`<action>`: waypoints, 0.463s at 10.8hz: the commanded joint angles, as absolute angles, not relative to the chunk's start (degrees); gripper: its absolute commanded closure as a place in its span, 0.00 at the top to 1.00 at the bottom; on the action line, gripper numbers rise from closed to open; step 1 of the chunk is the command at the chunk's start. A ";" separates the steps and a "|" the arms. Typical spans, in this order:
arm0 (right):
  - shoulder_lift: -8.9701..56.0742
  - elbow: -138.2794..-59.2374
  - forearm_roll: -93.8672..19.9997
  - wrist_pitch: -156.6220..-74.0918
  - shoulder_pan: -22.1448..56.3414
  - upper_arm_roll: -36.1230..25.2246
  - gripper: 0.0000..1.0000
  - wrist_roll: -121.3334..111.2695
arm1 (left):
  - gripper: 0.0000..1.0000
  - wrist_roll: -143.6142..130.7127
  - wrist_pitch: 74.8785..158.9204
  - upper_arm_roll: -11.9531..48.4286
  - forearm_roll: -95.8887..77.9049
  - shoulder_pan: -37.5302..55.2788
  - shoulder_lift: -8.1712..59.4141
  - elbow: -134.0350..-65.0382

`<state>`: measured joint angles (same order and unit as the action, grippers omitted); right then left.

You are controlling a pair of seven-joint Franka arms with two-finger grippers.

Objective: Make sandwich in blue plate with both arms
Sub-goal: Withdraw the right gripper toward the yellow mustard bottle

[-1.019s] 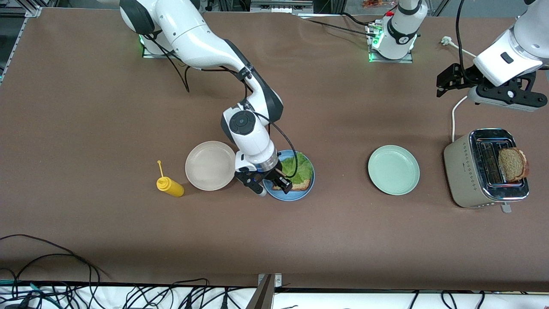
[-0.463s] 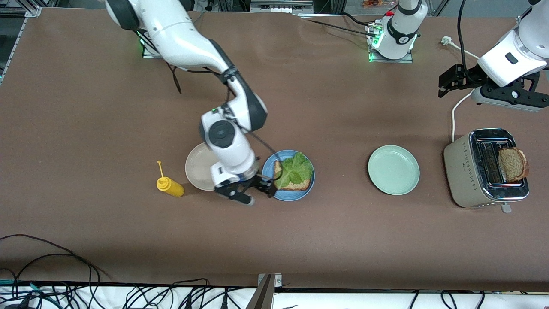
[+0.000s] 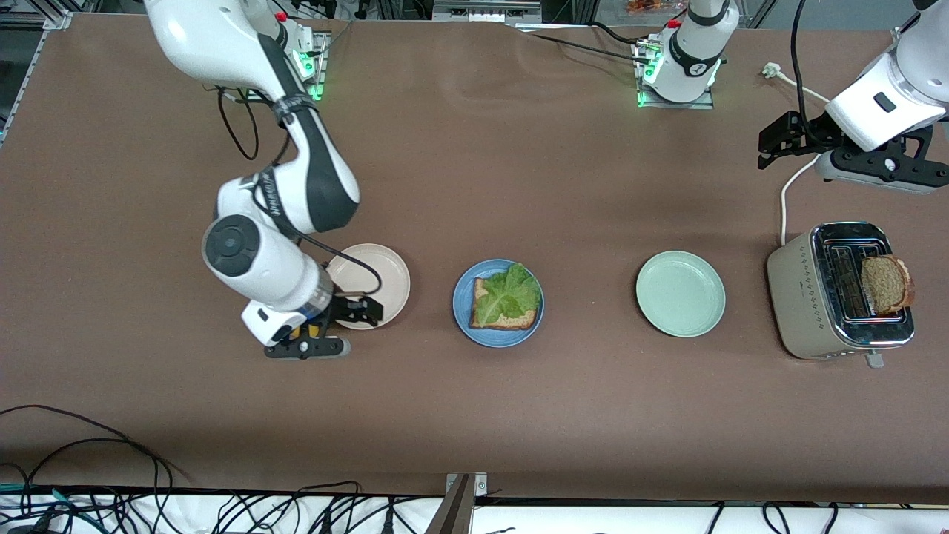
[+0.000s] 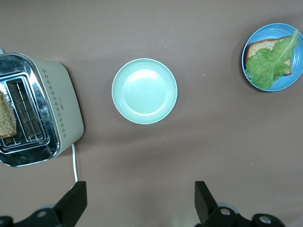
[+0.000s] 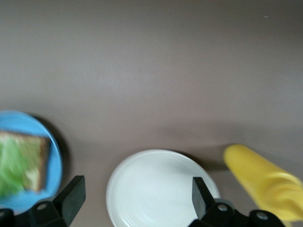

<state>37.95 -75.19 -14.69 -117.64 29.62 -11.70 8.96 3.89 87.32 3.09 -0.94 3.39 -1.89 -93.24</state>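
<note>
The blue plate holds one slice of brown bread with a green lettuce leaf lying on it. A second bread slice stands in the toaster. My right gripper hangs open and empty over the cream plate, beside the blue plate. Up in the air, my left gripper is open and empty over bare table by the toaster.
A mint-green plate lies between the blue plate and the toaster. A yellow squeeze bottle lies beside the cream plate, hidden under the right arm in the front view. The toaster's white cable runs toward the left arm's base.
My right gripper let go over the blue plate, opened, and swung toward the right arm's end of the table, over the cream plate. The lettuce stays on the bread. The left arm stayed still.
</note>
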 commanded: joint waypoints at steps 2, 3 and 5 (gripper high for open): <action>27.70 -85.60 -14.85 -109.35 23.23 -10.37 1.00 -29.07 | 1.00 3.87 86.48 2.99 -2.20 3.16 -1.67 -92.29; 26.29 -87.26 -15.81 -109.34 20.59 -10.28 1.00 -37.18 | 1.00 3.87 86.40 3.08 -2.20 3.16 -1.67 -92.29; 25.58 -89.29 -23.34 -107.50 15.15 -10.28 1.00 -53.09 | 1.00 3.87 86.40 3.08 -2.20 3.16 -1.67 -92.29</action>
